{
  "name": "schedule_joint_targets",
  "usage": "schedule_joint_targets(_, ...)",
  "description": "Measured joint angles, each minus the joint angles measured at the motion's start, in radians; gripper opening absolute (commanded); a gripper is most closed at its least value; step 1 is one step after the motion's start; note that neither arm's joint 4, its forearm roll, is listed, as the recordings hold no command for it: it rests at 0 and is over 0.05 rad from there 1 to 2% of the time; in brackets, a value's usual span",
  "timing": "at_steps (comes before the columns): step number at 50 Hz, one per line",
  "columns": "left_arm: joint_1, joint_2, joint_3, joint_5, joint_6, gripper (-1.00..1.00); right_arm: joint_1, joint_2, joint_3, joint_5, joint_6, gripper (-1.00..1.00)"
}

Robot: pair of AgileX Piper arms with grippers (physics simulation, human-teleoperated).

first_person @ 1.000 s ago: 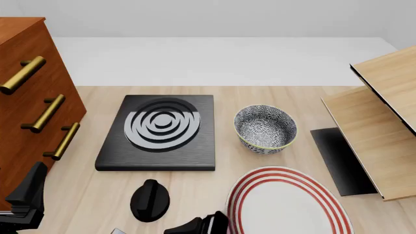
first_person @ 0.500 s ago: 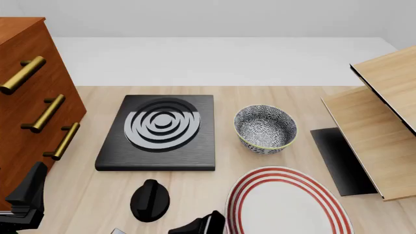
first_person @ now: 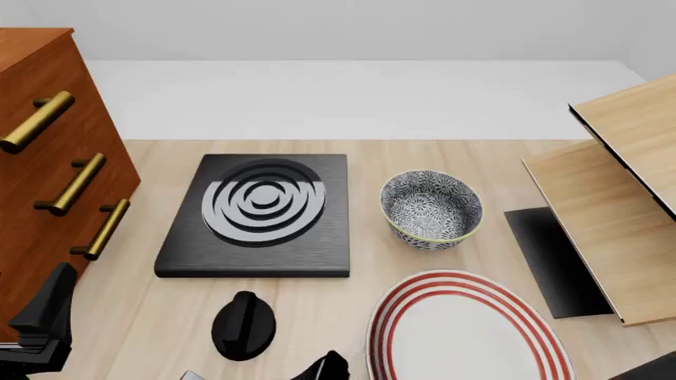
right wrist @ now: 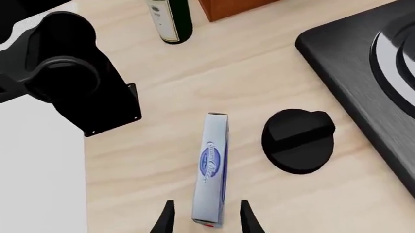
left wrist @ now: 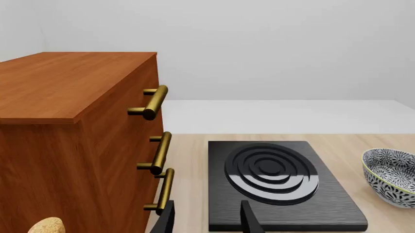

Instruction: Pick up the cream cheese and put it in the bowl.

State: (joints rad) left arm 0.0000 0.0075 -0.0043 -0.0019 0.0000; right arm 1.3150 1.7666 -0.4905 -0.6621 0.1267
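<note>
In the right wrist view the cream cheese (right wrist: pixel 211 167) lies on the table (right wrist: pixel 149 160) on a long edge (blue label up), just beside a black knob (right wrist: pixel 298 141); the right gripper (right wrist: pixel 206 219) is open, a finger on either side of the box's near end, gripping nothing; whether they touch it I cannot tell. The left gripper (left wrist: pixel 206 219) is open too and empty, facing the hob (left wrist: pixel 282 182) beside the dresser (left wrist: pixel 77 145); the bowl (first_person: pixel 430 209) stands right of the hob, behind the plate (first_person: pixel 465 332).
</note>
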Motion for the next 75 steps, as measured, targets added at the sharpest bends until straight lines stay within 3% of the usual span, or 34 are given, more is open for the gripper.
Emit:
schedule_joint_targets(17, 0.000, 0.000, 0.000, 0.000, 0.000, 1.00, -0.003, 0.042, -0.016, 0.002, 0.022, 1.00)
schedule_joint_targets(18, 0.000, 0.000, 0.000, 0.000, 0.000, 1.00, -0.003, 0.044, -0.017, 0.002, 0.023, -1.00)
schedule_joint_targets(36, 0.000, 0.000, 0.000, 0.000, 0.000, 1.00, -0.019, -0.003, 0.017, -0.013, -0.008, -1.00)
schedule_joint_targets(57, 0.000, 0.000, 0.000, 0.000, 0.000, 1.00, 0.083, -0.252, 0.035, 0.027, -0.065, -1.00)
schedule_joint_targets(66, 0.000, 0.000, 0.000, 0.000, 0.000, 1.00, -0.016, -0.485, 0.074, 0.122, -0.100, -1.00)
schedule_joint_targets(75, 0.000, 0.000, 0.000, 0.000, 0.000, 1.00, -0.170, -0.725, 0.077, 0.293, -0.146, -1.00)
